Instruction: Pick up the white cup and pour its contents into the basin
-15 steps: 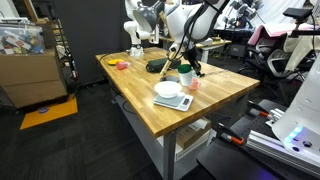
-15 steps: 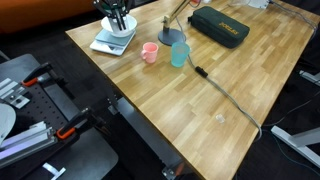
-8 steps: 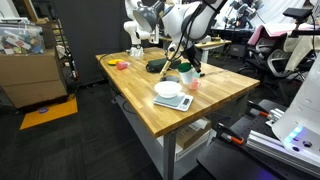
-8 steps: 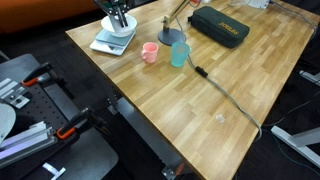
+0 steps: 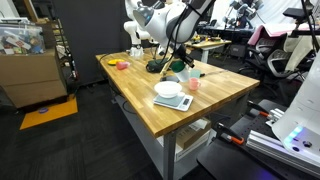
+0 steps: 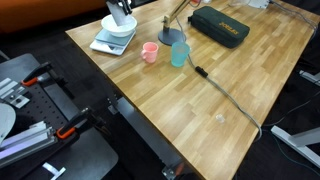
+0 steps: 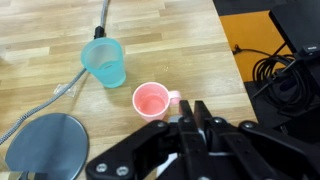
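The translucent teal cup (image 7: 103, 62) stands upright on the wooden table next to the small pink cup (image 7: 150, 99). It also shows in both exterior views (image 6: 179, 54) (image 5: 186, 74). The dark round lamp base (image 7: 45, 145) lies just beyond the cups and shows in both exterior views (image 6: 172, 37) (image 5: 156, 67). My gripper (image 7: 195, 108) is shut on a white container. It hangs in the air above the white bowl, apart from both cups, in an exterior view (image 6: 118, 8).
A white bowl (image 6: 115, 32) sits on a flat white base (image 6: 104, 45) under the gripper. A black case (image 6: 220, 27) lies at the far side. A cable (image 6: 225, 95) runs across the table. A small yellow dish (image 5: 122, 65) sits near a corner.
My gripper has risen a little above the white bowl. The cups and the lamp base have not moved.
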`<state>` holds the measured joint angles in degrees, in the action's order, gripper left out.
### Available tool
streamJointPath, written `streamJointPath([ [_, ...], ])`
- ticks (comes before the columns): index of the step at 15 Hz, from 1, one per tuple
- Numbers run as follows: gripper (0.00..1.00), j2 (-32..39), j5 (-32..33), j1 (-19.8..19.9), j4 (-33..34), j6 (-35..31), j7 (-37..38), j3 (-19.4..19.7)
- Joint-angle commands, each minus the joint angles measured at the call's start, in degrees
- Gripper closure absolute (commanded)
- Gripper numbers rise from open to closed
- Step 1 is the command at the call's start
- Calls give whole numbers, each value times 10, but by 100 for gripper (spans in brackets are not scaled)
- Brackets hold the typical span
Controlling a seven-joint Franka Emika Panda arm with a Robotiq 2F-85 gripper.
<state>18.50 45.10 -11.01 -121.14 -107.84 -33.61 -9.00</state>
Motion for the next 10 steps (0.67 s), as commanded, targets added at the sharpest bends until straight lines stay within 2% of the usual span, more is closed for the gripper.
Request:
streamJointPath([
  [1, 98, 44, 39, -10, 51, 65, -34, -9],
  [6, 98, 101, 77, -43, 116, 197, -38, -19],
  [10, 98, 138, 98, -60, 159, 264, -40, -28],
])
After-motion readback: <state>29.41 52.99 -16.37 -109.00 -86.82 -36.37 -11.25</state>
